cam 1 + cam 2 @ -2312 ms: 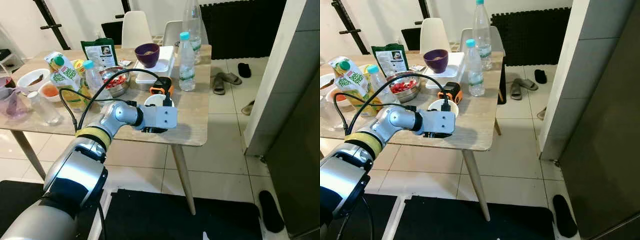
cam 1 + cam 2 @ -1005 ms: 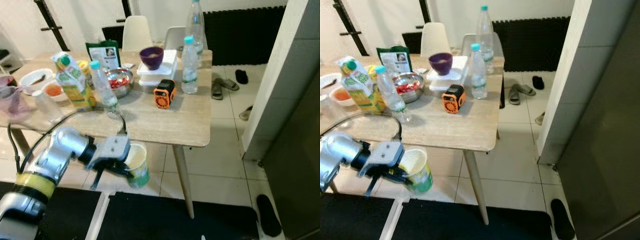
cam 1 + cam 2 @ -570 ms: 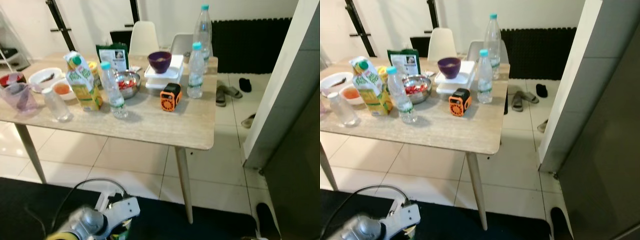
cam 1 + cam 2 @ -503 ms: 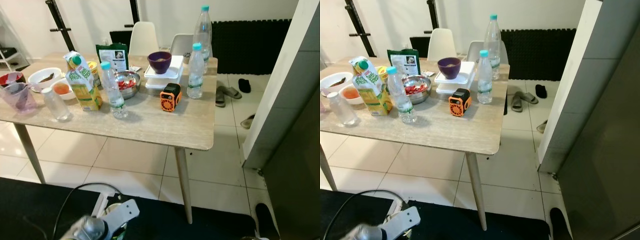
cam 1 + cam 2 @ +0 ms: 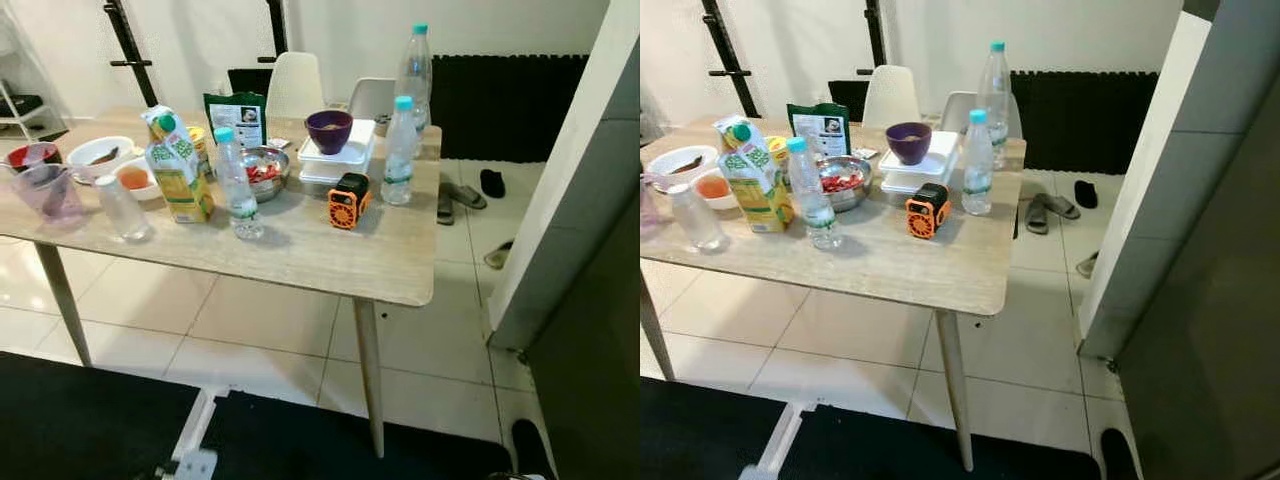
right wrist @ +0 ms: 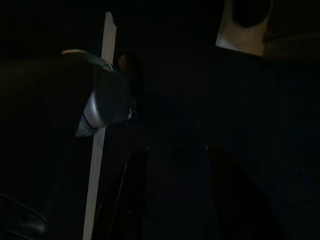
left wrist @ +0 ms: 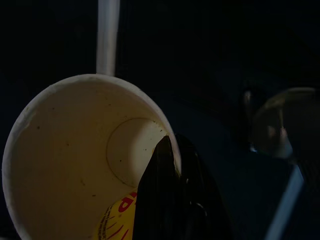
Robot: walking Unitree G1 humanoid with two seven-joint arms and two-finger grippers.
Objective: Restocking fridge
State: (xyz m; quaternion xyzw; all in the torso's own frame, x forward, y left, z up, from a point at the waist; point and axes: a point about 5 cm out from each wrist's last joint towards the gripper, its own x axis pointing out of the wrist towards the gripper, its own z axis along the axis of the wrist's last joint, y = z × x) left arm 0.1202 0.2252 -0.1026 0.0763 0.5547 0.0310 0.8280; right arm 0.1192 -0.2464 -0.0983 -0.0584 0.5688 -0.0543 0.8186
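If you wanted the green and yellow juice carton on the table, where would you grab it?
Probably around the juice carton's flat sides, below its sloped top with the green cap, coming in from the table's near edge. It stands upright, and a bottle and clear cup crowd its flanks.

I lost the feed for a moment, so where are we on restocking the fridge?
Done: one white paper cup is off the table, and the left gripper is clamped on its rim. In hand: carrying it. Left: the juice carton, three water bottles, the metal bowl and the stacked white containers are on the table. The right gripper hangs open and idle.
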